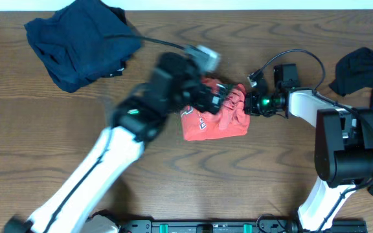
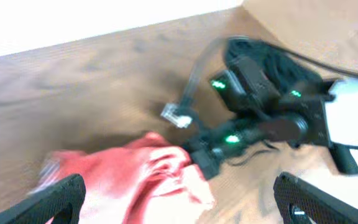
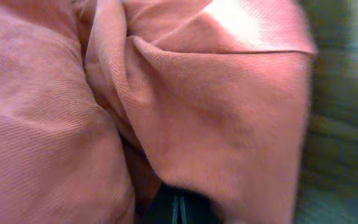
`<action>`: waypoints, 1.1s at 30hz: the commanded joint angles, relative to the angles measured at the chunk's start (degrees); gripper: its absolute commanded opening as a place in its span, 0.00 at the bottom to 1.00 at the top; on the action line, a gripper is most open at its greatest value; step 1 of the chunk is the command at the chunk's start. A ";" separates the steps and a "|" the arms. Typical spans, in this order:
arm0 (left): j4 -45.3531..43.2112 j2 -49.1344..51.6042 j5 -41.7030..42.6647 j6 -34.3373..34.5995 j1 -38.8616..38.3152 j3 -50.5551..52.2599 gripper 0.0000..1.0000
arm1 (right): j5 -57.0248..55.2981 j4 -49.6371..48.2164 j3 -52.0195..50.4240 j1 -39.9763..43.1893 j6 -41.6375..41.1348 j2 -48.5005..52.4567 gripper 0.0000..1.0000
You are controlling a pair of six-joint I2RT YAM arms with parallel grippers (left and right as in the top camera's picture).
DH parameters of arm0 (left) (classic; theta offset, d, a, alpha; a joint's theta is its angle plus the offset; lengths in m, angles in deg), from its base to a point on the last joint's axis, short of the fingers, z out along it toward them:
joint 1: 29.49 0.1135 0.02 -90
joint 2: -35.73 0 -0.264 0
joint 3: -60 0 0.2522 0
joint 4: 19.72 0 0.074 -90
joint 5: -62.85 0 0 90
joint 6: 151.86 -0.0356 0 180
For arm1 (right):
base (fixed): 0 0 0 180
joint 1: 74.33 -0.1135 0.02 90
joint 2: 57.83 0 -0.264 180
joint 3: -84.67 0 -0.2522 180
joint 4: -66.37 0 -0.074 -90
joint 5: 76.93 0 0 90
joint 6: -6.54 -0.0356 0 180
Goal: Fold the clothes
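A crumpled red garment lies at the table's middle. My left gripper hovers over its top edge, blurred by motion. In the left wrist view its fingers are spread wide apart and empty, with the red garment below them. My right gripper reaches in from the right and is at the garment's right edge. It also shows in the left wrist view, closed on the cloth. The right wrist view is filled with red cloth bunched over the fingers.
A heap of dark navy clothes lies at the back left. Another dark garment lies at the far right, beside the right arm's base. A cable plug is attached to the right gripper's wrist camera.
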State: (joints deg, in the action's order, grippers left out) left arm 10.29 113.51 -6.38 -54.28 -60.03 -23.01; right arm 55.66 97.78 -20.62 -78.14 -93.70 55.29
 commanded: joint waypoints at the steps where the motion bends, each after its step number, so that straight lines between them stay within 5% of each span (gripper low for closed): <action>1: 4.33 -4.11 0.09 0.68 6.12 -1.07 0.98 | -3.65 0.85 2.36 2.43 -0.15 -5.99 0.01; 4: 9.07 -7.17 -0.76 0.70 13.64 -1.07 0.98 | -7.50 3.85 3.98 2.62 1.51 -11.61 0.02; 11: 17.27 -8.13 -0.72 0.68 28.68 -1.05 0.98 | -12.83 11.87 7.10 -0.57 7.78 -22.27 0.36; 20: 20.65 -5.51 -0.74 0.66 33.35 -1.05 0.98 | -21.64 18.10 7.06 -16.02 12.09 -20.90 0.52; 33: 20.83 -5.22 -0.98 -0.44 33.75 -1.05 0.98 | -42.23 23.78 2.97 -24.74 1.42 -16.35 0.49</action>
State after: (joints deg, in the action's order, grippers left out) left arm 31.10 107.96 -7.01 -54.17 -26.57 -23.14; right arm 22.28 121.85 -15.44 -103.34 -87.76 36.10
